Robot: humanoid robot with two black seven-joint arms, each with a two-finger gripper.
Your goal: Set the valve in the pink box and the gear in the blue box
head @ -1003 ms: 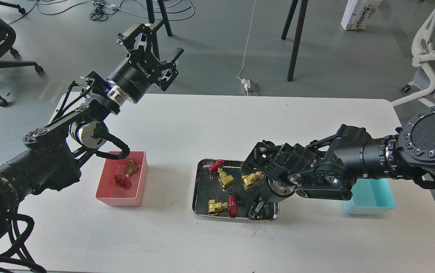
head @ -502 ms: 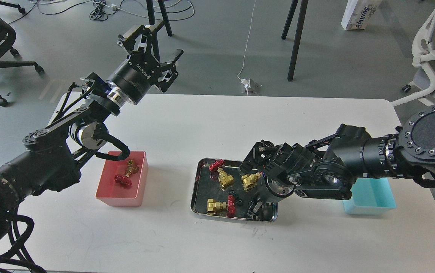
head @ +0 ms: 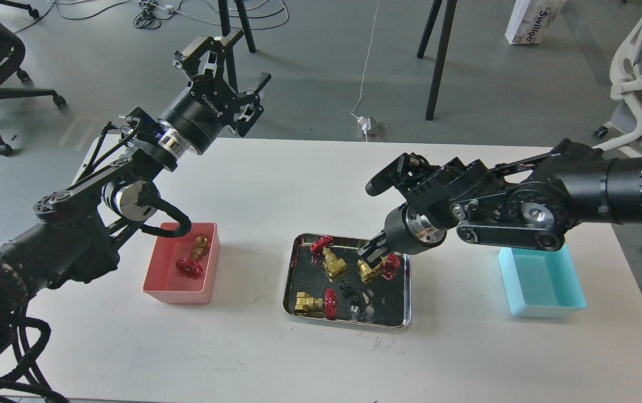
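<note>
Right arm extends in from the right, forearm level above the white table [head: 276,179], wrist bent down. Right gripper [head: 370,254] points down-left into the shiny steel tray [head: 404,291]; whether its fingers are parted or closed cannot be told.

Small brass valve with red handwheel [head: 375,268] lies directly beneath its tips, contact unclear. Tiny black gear [head: 346,289] lies just below-left of the tips. Light cyan-blue plastic bin [head: 539,282] sits well to the right.

Left arm is raised, elbow bent; left gripper [head: 221,66] is held high with fingers spread, empty. Salmon-pink plastic bin [head: 178,291] sits well below it.
</note>
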